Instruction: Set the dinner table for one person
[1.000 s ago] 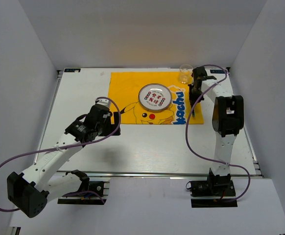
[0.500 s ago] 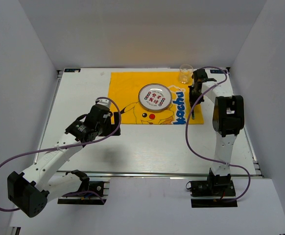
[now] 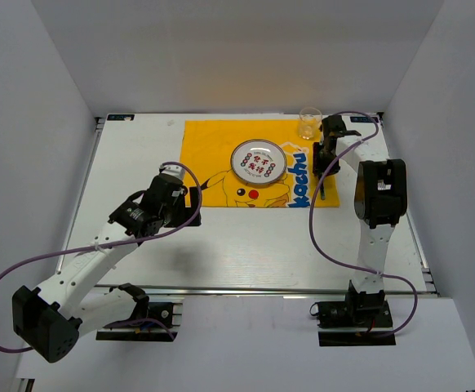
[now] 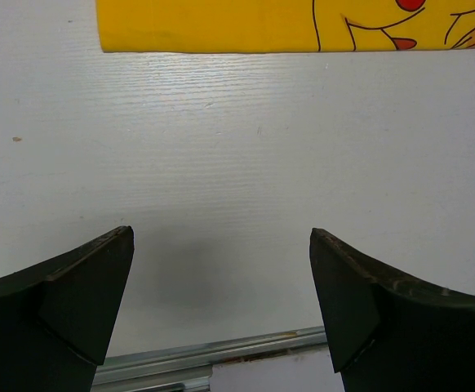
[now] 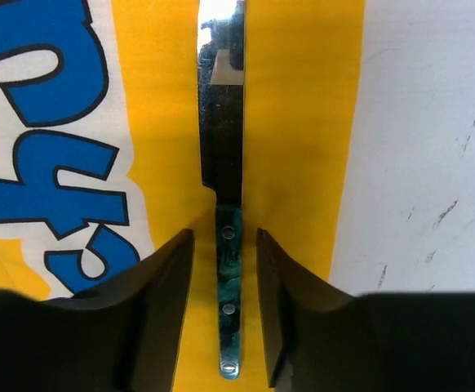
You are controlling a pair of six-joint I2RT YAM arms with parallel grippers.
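Right wrist view: your right gripper straddles the knife handle, jaws parted with a slim gap each side, gripping nothing. Knife lies flat on the yellow mat by its right edge, long axis up-down in frame, blade toward top, green handle bottom centre. Your left gripper is spread wide over bare dinner table, well apart, so the right arm is nearer

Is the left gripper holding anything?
No, the left gripper is open in its wrist view, with only bare table between its fingers.
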